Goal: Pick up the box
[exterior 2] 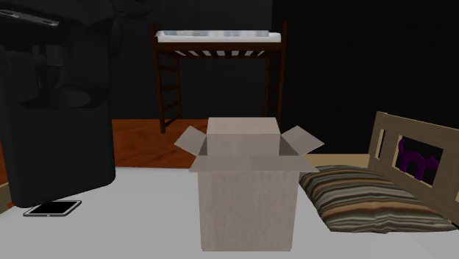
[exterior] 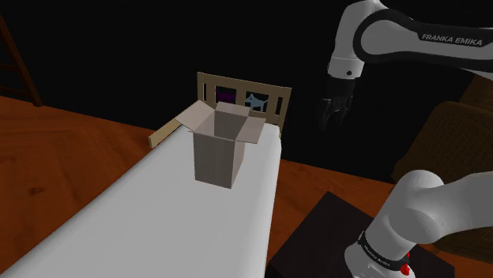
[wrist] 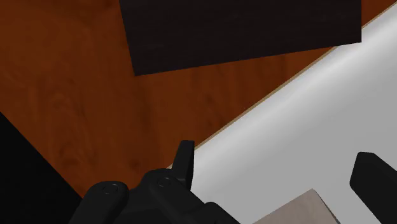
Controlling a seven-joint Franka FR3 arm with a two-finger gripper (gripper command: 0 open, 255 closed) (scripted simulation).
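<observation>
one open-topped box (exterior: 217, 154) on one white bed (exterior: 118, 221), one gripper (exterior: 333, 110) aloft off to its side, jaws apart

Shoulder view: my white Franka arm (exterior: 423, 213) rises from the lower right of the frame, runs off the right edge and re-enters at the upper right, its last link sloping down toward the left. The black gripper (exterior: 333, 109) hangs right of centre, pointing downward. Wrist view: I see its two fingers (wrist: 184, 162) standing well apart.
</observation>
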